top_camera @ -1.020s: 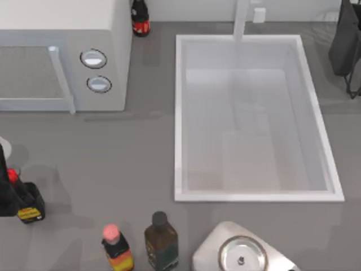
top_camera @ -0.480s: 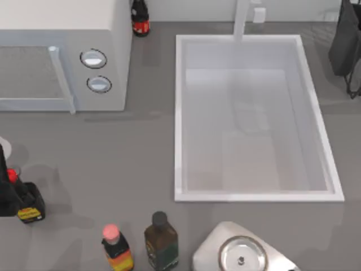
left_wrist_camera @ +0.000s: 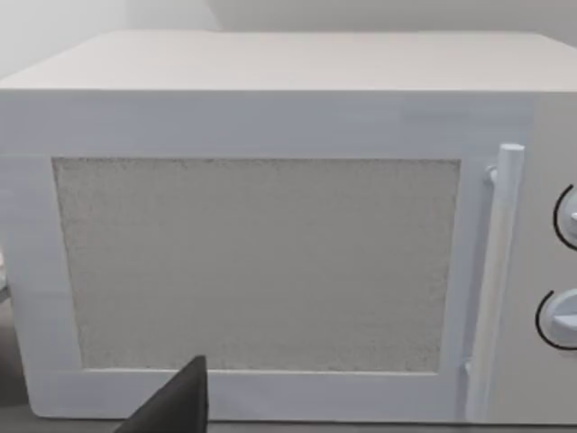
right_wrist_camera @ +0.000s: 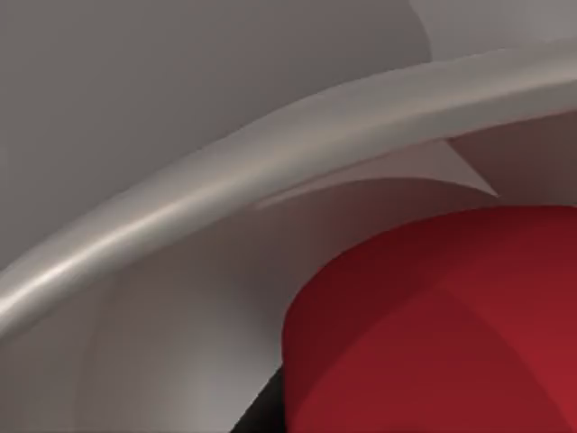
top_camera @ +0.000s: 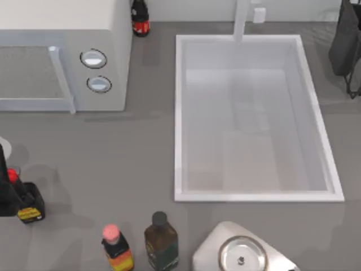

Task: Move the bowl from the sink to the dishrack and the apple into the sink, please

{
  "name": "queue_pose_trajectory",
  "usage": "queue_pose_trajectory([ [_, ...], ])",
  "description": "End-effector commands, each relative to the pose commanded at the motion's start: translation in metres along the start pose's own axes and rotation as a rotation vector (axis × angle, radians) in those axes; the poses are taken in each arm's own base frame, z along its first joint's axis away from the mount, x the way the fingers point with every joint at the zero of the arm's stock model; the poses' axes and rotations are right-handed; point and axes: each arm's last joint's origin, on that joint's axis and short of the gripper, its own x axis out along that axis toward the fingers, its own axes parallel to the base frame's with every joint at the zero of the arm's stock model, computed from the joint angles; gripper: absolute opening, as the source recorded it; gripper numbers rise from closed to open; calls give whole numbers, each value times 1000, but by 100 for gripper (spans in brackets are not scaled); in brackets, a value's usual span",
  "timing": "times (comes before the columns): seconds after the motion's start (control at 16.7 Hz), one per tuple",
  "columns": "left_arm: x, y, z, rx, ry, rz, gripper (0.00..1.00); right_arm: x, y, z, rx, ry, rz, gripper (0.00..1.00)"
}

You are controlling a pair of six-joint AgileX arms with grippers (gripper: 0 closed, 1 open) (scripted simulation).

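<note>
From above, the sink (top_camera: pixel 256 192) takes up the middle and right of the frame, a pale basin with a white faucet post (top_camera: pixel 242 20) at its upper short side; its floor is bare, with only faint shadows on it. A white microwave (top_camera: pixel 62 53) fills the upper left, with a dark red-labelled bottle (top_camera: pixel 140 18) standing just behind its right corner. Along the lower edge stand a pink-capped bottle (top_camera: pixel 116 246) and a dark bottle (top_camera: pixel 161 240) side by side, and to their right a steel lid with a knob (top_camera: pixel 242 256) sitting on a grey pot. At the far left edge there is a black bottle with a yellow label (top_camera: pixel 29 204), partly cut off. A dark wire rack (top_camera: pixel 348 42) shows at the upper right edge.

The left wrist view faces the microwave door head-on, with its speckled window, upright handle (left_wrist_camera: pixel 498 280) and parts of two dials at the right edge; a dark wedge sits at the bottom of that frame, and I cannot tell how the left gripper's fingers stand.

The right wrist view brings in the apple (right_wrist_camera: pixel 442 325), close up at the lower right of its frame, lying under a curved pale rim against smooth grey walls. Whether the right gripper's fingers are apart, together or on the fruit I cannot tell.
</note>
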Motion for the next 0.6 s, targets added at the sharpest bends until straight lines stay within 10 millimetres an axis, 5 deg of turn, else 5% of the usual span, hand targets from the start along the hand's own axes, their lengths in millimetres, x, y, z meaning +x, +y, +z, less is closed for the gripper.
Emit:
queue_pose_trajectory([
  [0.06,0,0,0,0,0,0,100,-29,1,-14,57,-19,4,0],
  [0.3,0,0,0,0,0,0,100,-46,-1,-8,48,-24,3,0],
  [0.6,0,0,0,0,0,0,100,-100,-1,-9,53,0,9,0],
])
